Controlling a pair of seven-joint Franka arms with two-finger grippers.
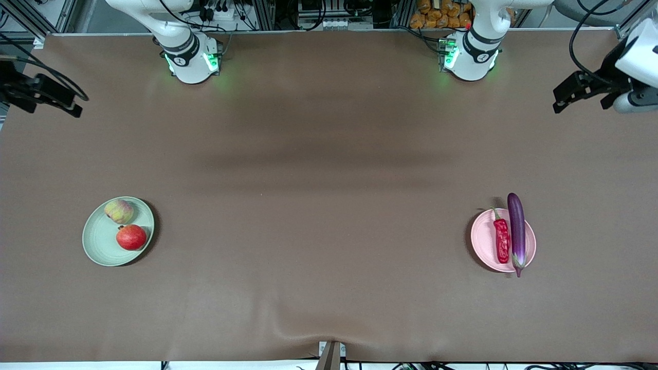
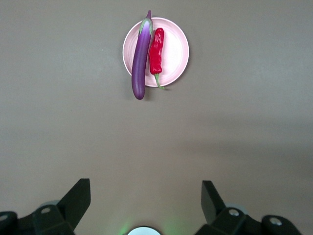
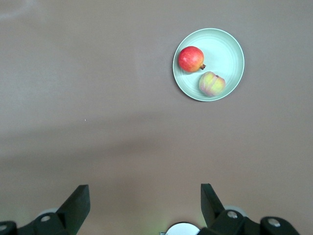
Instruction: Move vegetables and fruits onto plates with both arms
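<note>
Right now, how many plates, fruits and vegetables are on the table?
Plates: 2, the green plate and the pink plate
Fruits: 2, the red fruit and the peach
Vegetables: 2, the eggplant and the chili pepper
Total: 6

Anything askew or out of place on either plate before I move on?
Only the long glossy purple eggplant: it overhangs the round pale pink plate at both ends. The red chili pepper lies fully on it. Both fruits sit inside the pale green plate.

Two plates (image 1: 97, 241), two fruits (image 1: 131, 237), one eggplant (image 1: 516, 231), one chili (image 1: 501, 239).
</note>
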